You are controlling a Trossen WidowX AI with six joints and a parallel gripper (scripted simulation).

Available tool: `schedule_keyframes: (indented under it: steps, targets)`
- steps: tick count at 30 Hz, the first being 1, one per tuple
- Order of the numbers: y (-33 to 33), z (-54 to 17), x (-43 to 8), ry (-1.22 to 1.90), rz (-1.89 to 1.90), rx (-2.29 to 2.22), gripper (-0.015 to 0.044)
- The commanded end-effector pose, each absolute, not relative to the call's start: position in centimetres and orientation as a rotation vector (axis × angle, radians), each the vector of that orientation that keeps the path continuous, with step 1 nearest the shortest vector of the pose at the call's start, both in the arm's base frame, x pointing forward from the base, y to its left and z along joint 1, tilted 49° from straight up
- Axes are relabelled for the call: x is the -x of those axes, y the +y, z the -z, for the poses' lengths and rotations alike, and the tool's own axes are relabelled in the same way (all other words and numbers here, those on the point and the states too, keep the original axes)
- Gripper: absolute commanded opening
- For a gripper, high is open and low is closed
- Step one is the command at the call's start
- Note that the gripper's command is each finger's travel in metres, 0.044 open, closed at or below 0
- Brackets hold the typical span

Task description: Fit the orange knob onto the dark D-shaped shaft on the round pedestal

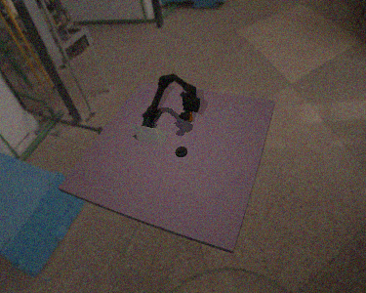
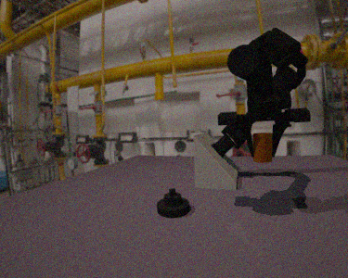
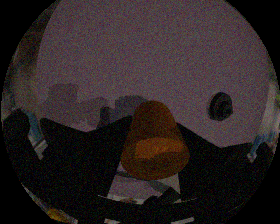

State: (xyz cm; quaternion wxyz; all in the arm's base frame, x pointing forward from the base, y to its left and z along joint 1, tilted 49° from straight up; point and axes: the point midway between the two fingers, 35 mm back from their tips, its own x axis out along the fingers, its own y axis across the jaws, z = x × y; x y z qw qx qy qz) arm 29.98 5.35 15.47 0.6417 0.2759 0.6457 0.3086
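Note:
The orange knob (image 1: 190,117) (image 2: 263,147) (image 3: 153,145) is upright between the fingers and held up in the air, above the mat. My gripper (image 2: 263,144) (image 3: 153,123) is shut on it, pointing down. The dark round pedestal (image 1: 181,151) (image 2: 174,207) (image 3: 220,106) stands on the mat, with its short shaft (image 2: 172,192) pointing up. The knob is well to one side of the pedestal and apart from it. In the wrist view the pedestal is to the right of the knob. The shaft's flat side and the knob's hole cannot be seen.
The purple mat (image 1: 207,200) (image 2: 104,241) (image 3: 150,50) lies under everything. A pale wedge-shaped block (image 1: 150,134) (image 2: 212,169) stands by the arm's base. The arm's shadow falls on the mat. A blue mat (image 1: 31,210) lies off one corner.

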Motion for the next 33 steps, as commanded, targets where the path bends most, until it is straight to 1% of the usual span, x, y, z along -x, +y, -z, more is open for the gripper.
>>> schedule_keyframes:
  steps: [1,33]
  targets:
    - [4.5,-14.6,-30.5,1.466,-0.696,-0.624,0.0000]
    - [-0.6,-5.8,-32.5,1.467,-0.686,-0.616,0.0000]
